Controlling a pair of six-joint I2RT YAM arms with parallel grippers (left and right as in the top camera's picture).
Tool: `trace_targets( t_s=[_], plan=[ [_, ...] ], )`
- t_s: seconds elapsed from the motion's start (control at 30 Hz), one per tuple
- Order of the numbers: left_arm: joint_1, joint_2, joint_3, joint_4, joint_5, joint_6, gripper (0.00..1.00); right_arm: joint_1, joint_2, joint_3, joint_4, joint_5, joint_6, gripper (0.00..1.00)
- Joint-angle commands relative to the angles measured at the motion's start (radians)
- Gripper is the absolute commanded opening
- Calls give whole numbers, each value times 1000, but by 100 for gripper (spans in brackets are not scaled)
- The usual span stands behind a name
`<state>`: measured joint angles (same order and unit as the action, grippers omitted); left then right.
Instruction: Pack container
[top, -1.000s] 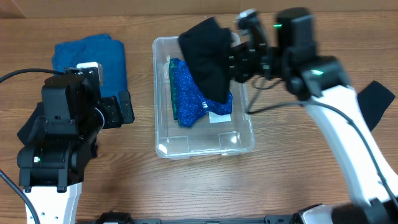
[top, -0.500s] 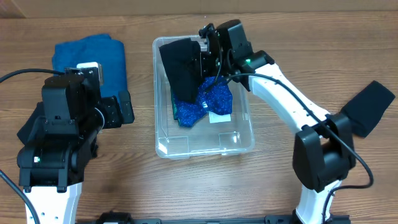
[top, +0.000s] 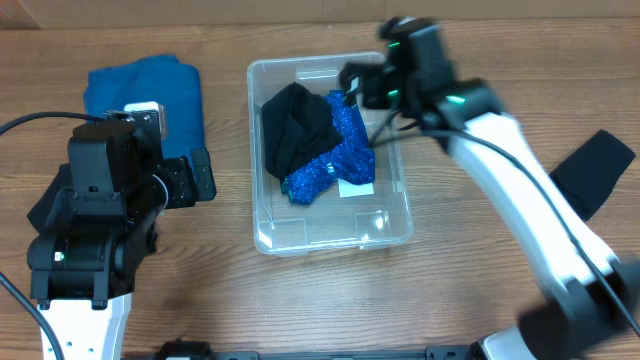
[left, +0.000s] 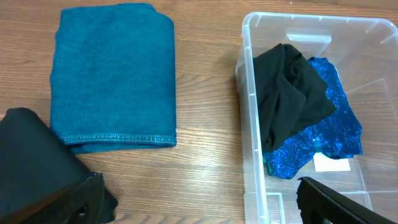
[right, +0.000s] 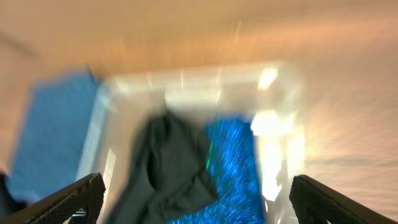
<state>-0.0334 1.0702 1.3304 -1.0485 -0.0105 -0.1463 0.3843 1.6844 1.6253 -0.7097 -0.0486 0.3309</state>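
Overhead: container mid-tabletop, black cloth heaped on sparkly blue cloth inside; right hand over far rim. Left wrist: left hand wide, empty; teal towel lies outside. Right wrist: blurry, fingers spread, empty. Risk: bulky black heap likely crowds the towel out.
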Motion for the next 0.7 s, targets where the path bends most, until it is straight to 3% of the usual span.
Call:
trace_targets(
  t_s=[0.0,0.1,0.17,0.3,0.47,0.67],
  plan=[
    [-6,3,22,2,11,19,100,-193,-230,20,-90,106,21,100],
    [-6,3,22,2,11,19,100,-528,-249,16,-286,122,115,100],
    [-6,3,22,2,11,19,100,-756,-165,4,-373,115,115,100],
    [-6,3,22,1,11,19,100,-982,60,-22,-401,50,108,100],
    [-6,3,22,-2,11,19,100,-1111,291,-22,-377,-35,53,100],
    [-6,3,22,-2,11,19,100,-1129,436,-34,-341,-126,-10,100]
  ],
)
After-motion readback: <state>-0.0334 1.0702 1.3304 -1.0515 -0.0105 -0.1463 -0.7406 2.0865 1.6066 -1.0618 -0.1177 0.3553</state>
